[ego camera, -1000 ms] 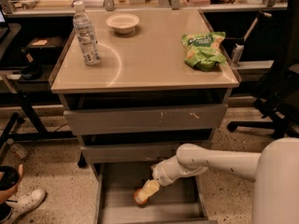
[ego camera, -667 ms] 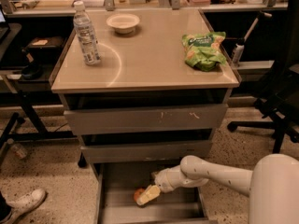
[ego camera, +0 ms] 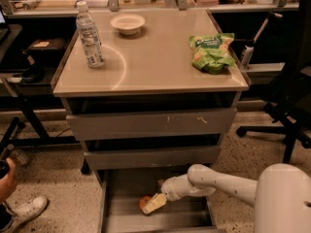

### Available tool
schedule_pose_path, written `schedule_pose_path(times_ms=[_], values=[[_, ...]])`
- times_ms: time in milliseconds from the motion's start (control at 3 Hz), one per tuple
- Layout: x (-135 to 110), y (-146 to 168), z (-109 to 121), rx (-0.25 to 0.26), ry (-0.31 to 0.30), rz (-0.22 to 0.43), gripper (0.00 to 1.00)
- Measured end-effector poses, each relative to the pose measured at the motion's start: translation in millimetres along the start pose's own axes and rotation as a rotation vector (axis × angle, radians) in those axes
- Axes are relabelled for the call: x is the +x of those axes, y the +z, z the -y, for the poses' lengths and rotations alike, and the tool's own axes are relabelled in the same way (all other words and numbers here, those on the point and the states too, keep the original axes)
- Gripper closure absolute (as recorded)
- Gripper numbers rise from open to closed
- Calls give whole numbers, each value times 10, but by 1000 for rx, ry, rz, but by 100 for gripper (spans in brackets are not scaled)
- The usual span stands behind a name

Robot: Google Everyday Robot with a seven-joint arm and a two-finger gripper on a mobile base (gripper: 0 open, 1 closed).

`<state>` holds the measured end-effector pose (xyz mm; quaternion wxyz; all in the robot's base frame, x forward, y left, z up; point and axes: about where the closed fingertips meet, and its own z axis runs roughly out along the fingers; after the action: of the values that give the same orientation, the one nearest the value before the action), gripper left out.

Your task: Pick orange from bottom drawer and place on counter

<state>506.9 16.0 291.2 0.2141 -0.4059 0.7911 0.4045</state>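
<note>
The bottom drawer (ego camera: 121,217) is pulled open below two shallower grey drawers. The orange (ego camera: 144,203) lies on its grey floor, left of centre, partly covered by my gripper. My gripper (ego camera: 154,203) reaches down into the drawer from the right on a white arm, its pale fingertips right at the orange. The counter (ego camera: 160,57) is the beige glossy top of the cabinet above.
On the counter stand a water bottle (ego camera: 90,35) at left, a white bowl (ego camera: 127,23) at the back and a green chip bag (ego camera: 212,51) at right. A black office chair (ego camera: 291,106) is on the right. A person's shoe (ego camera: 24,212) is at lower left.
My gripper has dropped lower inside the bottom drawer, closing in on the orange. The person's hand at left has shifted.
</note>
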Motion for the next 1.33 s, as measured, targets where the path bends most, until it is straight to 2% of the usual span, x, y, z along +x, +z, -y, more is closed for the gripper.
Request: schedule_pose_path(times_ms=[333,667,1000,1333], values=[[218,174,372,25,-12,79,0],[421,294,651,50,1,117,0],[441,304,702,57,5,121,0],[532,428,638,75,-28,74,0]])
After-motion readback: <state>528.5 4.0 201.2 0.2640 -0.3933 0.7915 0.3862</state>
